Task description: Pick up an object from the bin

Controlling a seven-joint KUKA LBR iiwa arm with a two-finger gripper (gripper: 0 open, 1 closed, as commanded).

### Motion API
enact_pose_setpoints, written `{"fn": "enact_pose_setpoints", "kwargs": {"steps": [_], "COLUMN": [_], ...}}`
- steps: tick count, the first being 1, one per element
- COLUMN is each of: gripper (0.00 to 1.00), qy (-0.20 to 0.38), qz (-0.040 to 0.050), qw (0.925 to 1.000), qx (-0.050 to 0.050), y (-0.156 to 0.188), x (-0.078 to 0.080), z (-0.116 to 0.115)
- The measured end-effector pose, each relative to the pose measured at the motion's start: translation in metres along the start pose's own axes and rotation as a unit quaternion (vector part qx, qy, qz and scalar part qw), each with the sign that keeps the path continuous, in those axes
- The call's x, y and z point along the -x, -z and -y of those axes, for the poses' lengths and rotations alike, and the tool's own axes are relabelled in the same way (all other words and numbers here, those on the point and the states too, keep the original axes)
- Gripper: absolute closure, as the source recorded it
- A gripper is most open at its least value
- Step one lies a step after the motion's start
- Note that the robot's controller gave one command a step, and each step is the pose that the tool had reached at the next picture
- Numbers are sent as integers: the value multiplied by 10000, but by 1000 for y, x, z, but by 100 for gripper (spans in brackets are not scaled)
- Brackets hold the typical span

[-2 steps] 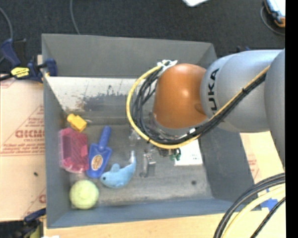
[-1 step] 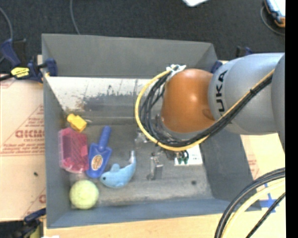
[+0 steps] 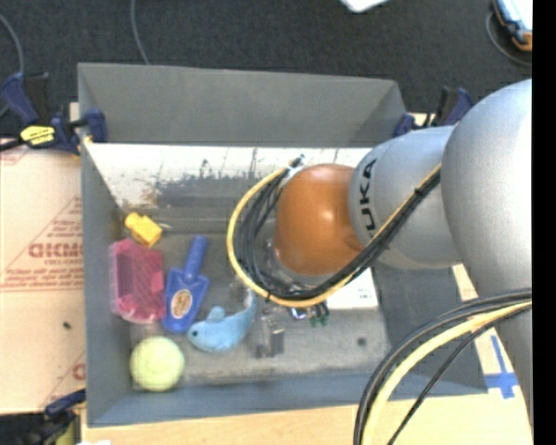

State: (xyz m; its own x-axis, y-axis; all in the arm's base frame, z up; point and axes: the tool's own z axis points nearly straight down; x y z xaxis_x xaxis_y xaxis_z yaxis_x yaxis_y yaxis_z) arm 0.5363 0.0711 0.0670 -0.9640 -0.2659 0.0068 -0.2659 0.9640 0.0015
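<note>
My gripper hangs low near the bin's front wall, below the orange wrist cover. Just left of it lies a light blue plush sea animal, its tail pointing up toward the gripper; whether they touch I cannot tell. A blue toy shovel lies further left, handle pointing to the back. A yellow-green tennis ball rests in the front left corner.
A pink ribbed basket-like piece lies against the left wall, with a small yellow block behind it. A white flat sheet shows under the arm at the right. The arm covers the bin's right half.
</note>
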Motion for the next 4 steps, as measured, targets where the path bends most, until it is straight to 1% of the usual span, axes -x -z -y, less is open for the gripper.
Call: {"fn": "enact_pose_setpoints", "kwargs": {"steps": [1,2,3,4], "gripper": [100,100,100,100], "qy": [832,823,971,984], "qz": [81,81,136,110], "qw": [9965,9966,9952,9951], "qx": [-19,-16,-36,-32], "y": [4,4,93,131], "x": [16,16,29,7], "z": [11,11,10,29]}}
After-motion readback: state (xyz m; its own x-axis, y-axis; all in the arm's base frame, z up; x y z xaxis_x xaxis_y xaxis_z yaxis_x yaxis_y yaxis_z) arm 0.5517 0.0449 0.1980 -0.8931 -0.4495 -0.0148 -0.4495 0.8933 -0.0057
